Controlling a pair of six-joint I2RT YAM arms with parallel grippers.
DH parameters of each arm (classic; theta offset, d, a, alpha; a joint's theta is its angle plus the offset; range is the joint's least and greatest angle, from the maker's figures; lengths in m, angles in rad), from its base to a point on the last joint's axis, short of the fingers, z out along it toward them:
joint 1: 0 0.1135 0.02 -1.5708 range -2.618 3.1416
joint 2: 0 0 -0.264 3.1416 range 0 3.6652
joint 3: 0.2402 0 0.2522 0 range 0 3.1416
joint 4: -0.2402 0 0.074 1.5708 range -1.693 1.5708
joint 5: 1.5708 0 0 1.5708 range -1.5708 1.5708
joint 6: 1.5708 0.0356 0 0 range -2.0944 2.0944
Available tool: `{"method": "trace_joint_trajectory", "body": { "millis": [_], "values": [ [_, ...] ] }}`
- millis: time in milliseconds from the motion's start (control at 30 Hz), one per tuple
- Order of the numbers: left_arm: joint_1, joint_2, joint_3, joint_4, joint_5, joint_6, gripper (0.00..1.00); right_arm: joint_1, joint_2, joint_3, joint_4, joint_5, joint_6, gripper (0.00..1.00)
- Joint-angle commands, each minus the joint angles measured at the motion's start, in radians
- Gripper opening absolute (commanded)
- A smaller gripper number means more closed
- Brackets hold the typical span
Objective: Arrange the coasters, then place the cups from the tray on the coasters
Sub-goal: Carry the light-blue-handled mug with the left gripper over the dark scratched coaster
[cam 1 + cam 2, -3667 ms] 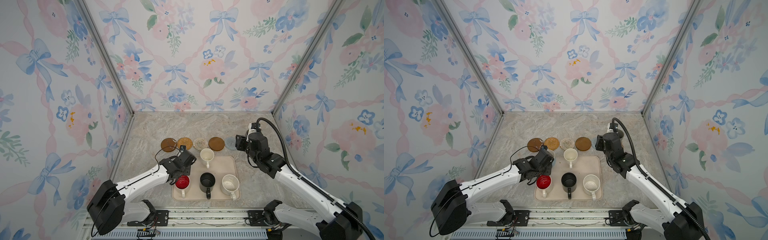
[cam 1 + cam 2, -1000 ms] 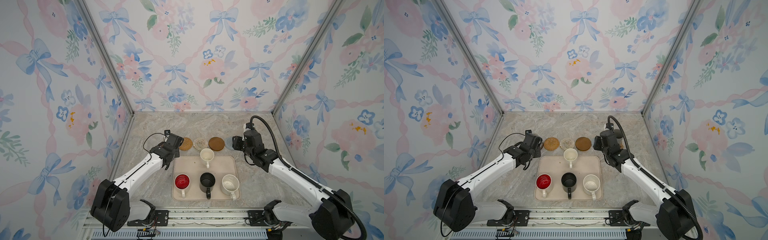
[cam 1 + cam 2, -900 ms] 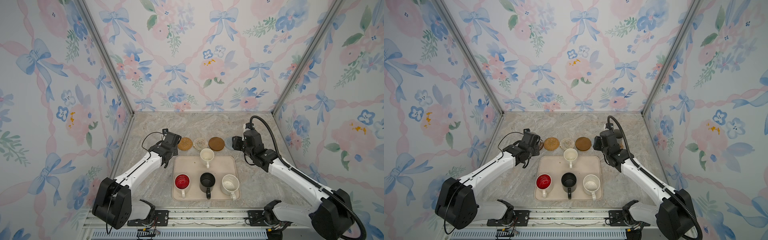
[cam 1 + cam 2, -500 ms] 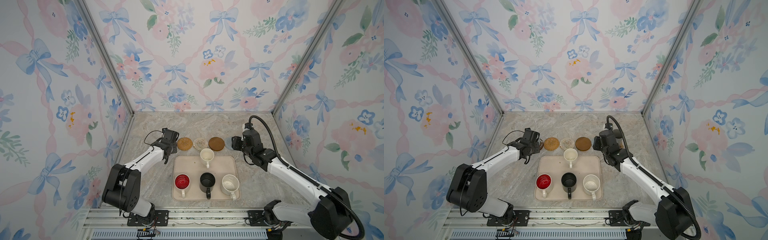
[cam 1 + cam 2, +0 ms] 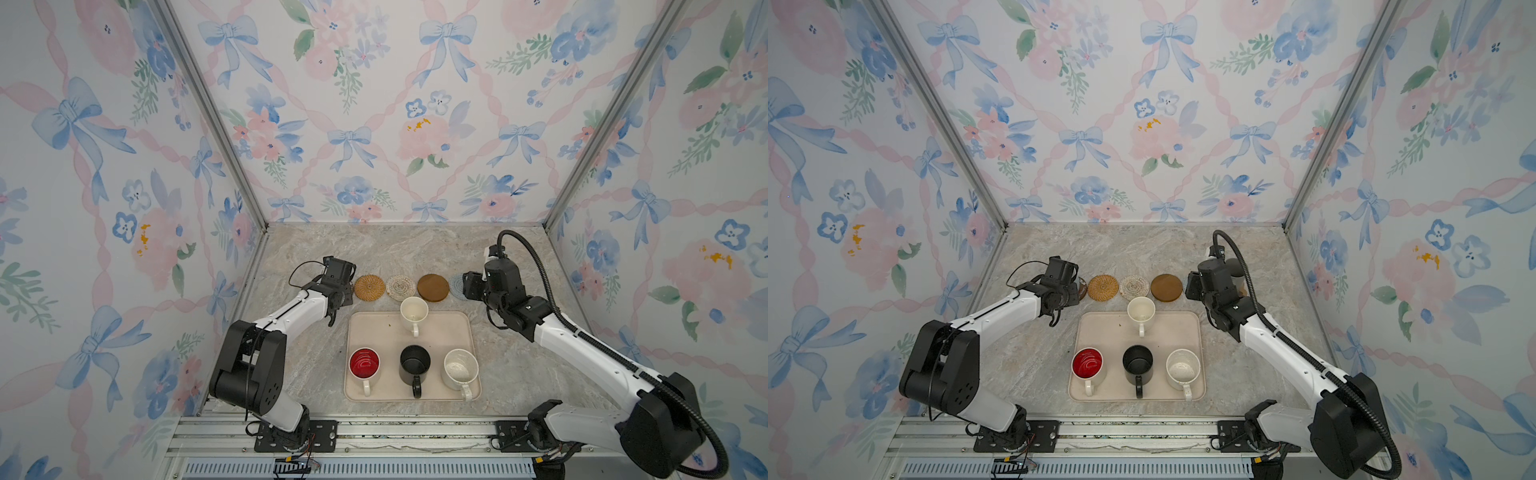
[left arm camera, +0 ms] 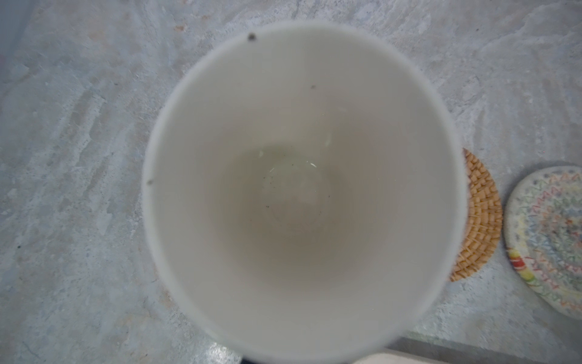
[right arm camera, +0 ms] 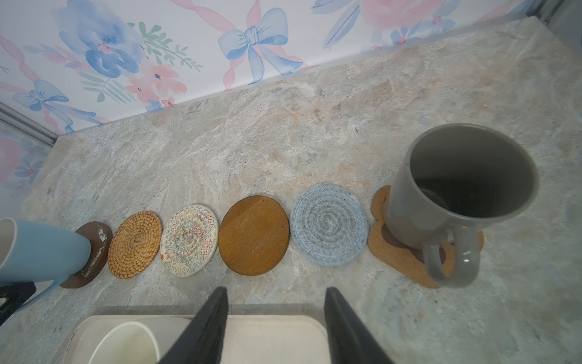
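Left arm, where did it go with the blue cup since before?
The left end effector carried the light blue mug from over the tray leftward to the end brown coaster, shut on its handle. The four tray mugs, other coasters and the open right end effector hardly moved.

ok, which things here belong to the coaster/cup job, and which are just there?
Job: coaster row; tray; light blue mug; grey mug; cream mug; red-inside mug; black mug; speckled mug.
Not job: marble tabletop; wallpapered walls; front rail.
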Motion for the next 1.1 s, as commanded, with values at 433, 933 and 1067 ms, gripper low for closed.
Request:
{"method": "trace_joint_trajectory", "body": {
  "millis": [433,933,1067],
  "values": [
    [0.01,0.017,0.035,0.05,0.016,0.032,0.04,-0.011,0.003,0.033,-0.026,0.005,0.001,0.53],
    [0.01,-0.002,0.028,0.049,0.018,0.037,0.21,-0.011,0.008,0.033,-0.024,0.005,0.001,0.53],
    [0.01,-0.003,0.026,0.048,0.018,0.039,0.27,-0.011,0.008,0.033,-0.024,0.003,0.001,0.53]
  ]
}}
